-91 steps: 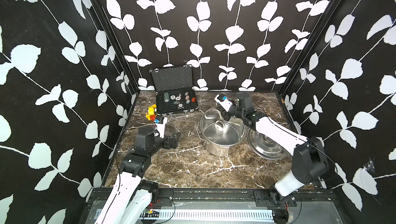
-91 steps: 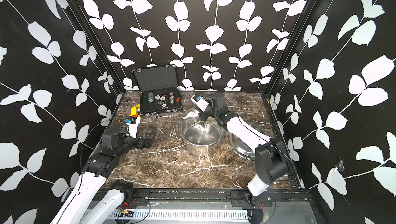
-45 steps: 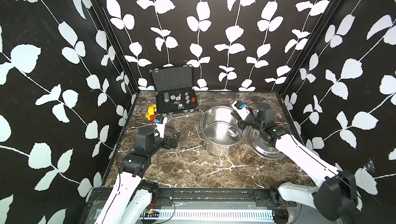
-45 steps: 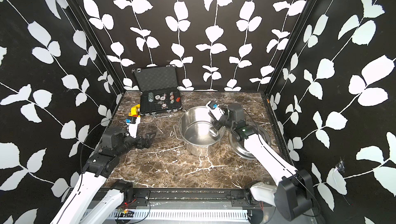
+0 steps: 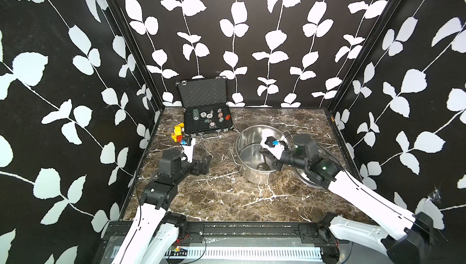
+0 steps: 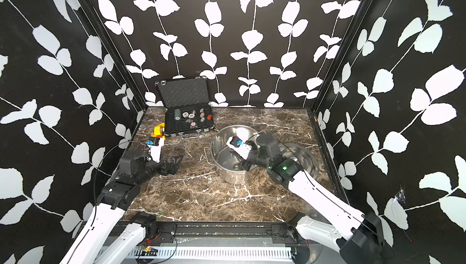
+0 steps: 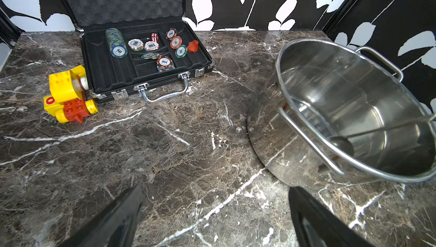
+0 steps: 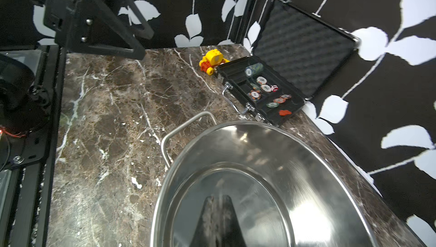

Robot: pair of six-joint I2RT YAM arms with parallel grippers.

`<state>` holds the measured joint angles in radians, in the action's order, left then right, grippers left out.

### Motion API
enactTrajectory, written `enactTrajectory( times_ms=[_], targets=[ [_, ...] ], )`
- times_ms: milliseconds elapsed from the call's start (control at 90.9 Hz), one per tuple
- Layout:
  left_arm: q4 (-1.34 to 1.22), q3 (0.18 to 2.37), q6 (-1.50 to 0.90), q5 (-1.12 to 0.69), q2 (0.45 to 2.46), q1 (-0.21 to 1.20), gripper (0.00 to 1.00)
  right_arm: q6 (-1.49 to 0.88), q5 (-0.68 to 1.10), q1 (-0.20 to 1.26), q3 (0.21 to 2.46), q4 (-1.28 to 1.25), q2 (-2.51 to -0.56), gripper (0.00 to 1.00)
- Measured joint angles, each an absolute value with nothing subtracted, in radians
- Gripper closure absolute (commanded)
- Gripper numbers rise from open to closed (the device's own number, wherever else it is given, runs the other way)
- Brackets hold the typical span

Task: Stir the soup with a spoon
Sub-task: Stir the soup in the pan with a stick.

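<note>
Key relation: the spoon [image 7: 342, 143] is inside the stainless stockpot [image 7: 342, 87]. Its bowl is low by the pot floor, toward the pot's robot-side wall, and the thin handle slants up to the pot's rim on the right-arm side. The long axis runs roughly across the pot, low on the left-arm side and high on the right-arm side.

The right gripper [image 8: 217, 204] sits at that high end, just inside the pot's rim, fingers together. It reads as clamped on the handle end, but the contact itself is blurred in its wrist view. From the claw, the spoon runs down and away into the pot. My read is that stirring means sweeping the wrist so the bowl circles clear of the pot wall.

Right arm: forearm stretched low over the lid [image 6: 305, 156], which lies flat just beside the pot, with the wrist pitched down over the pot's rim.

The left gripper [image 7: 214, 189] has its fingers wide apart and empty. It is low, well apart from the pot on the far side from the lid, and aimed toward the back wall. The right arm is nearer. No liquid is visible in the pot.
</note>
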<state>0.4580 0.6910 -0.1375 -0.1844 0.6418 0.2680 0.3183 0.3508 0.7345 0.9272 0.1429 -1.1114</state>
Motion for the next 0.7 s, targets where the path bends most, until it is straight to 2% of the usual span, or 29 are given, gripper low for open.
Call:
enactTrajectory(
  times_ms=[264, 506, 704],
  targets=[
    [0.458, 0.691, -0.137, -0.174, 0.633, 0.268, 0.01, 0.355, 0.349, 0.810, 1.084, 0.081, -1.346, 1.00],
    [0.458, 0.691, -0.138, -0.171, 0.620, 0.268, 0.01, 0.375, 0.371, 0.802, 1.227, 0.030, -1.533, 1.00],
    [0.458, 0.691, -0.138, -0.171, 0.614, 0.268, 0.01, 0.368, 0.414, 0.738, 1.273, 0.001, -1.607, 1.00]
  ],
)
